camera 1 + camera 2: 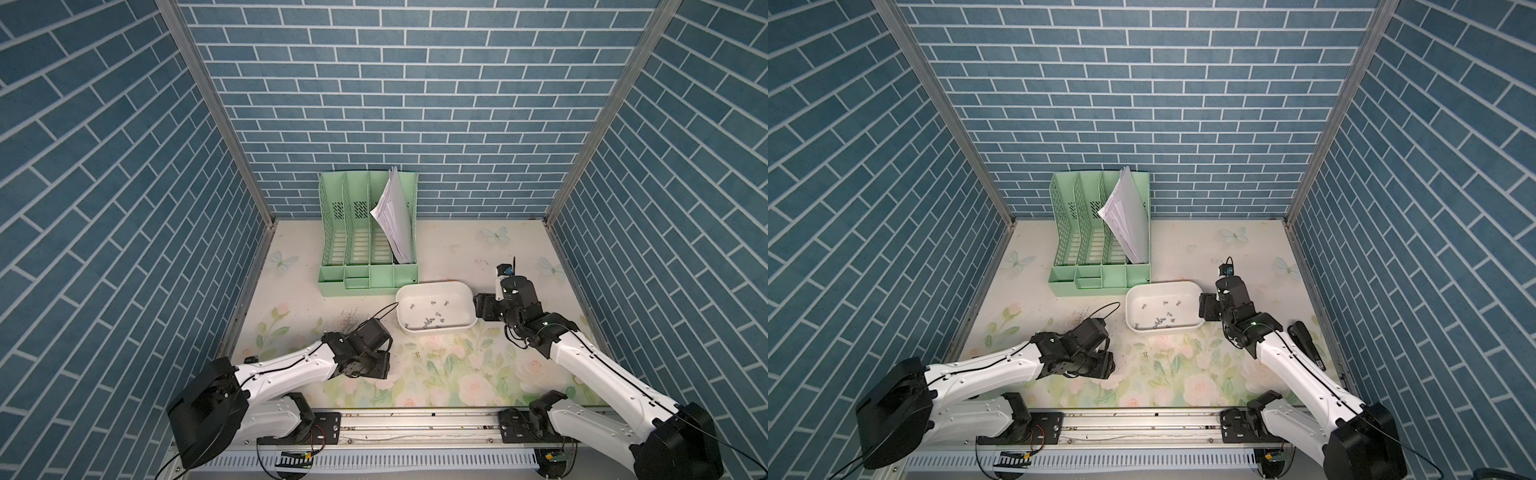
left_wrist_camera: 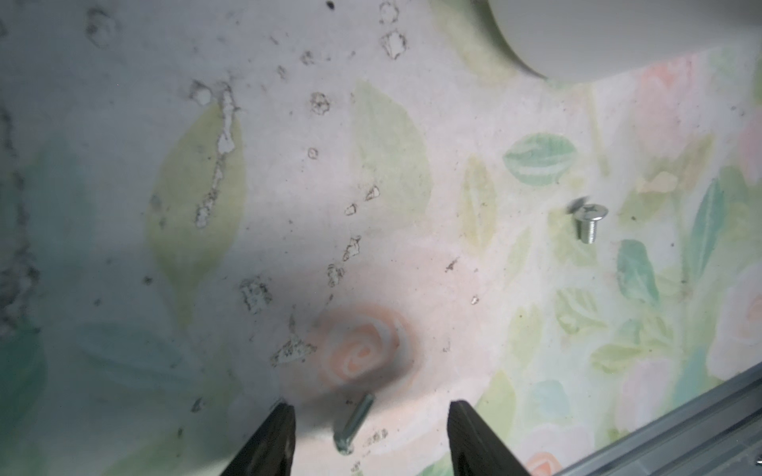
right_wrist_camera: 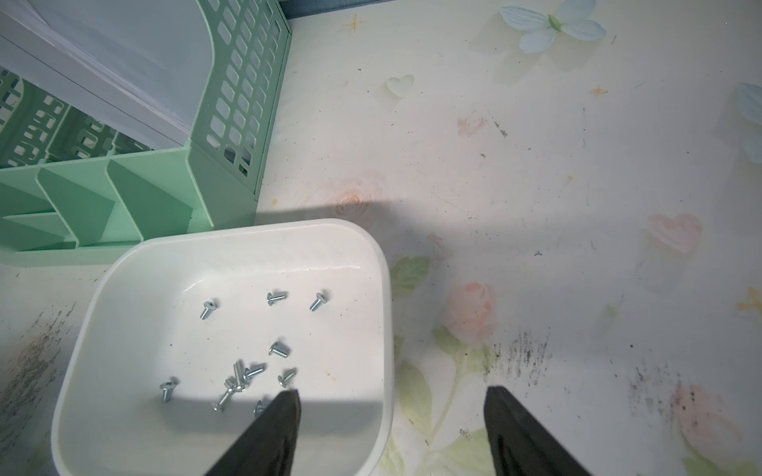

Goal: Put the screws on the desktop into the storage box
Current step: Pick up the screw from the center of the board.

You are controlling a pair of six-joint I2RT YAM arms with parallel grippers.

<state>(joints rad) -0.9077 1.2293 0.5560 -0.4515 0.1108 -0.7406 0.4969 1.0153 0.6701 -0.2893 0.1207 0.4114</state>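
The white storage box (image 1: pixel 457 297) (image 1: pixel 1187 291) sits mid-desktop with several small screws (image 3: pixel 239 375) (image 1: pixel 432 319) lying in it. My left gripper (image 2: pixel 372 406) (image 1: pixel 384 365) is low over the floral desktop (image 1: pixel 457 249), open, its fingers either side of one loose screw (image 2: pixel 356 420) without touching it. Another screw (image 2: pixel 589 220) (image 1: pixel 417 355) (image 1: pixel 1145 355) lies on the desktop just to its right. My right gripper (image 3: pixel 392 391) (image 1: pixel 482 307) hangs open and empty over the box's right end, with one finger above the inside and the other above the desktop.
A mint-green file organiser (image 1: pixel 368 245) holding papers stands behind the box against the back wall. A patch of dark scratch marks (image 1: pixel 349 320) lies left of the box. Blue brick walls enclose three sides, and an aluminium rail (image 1: pixel 415 424) runs along the front.
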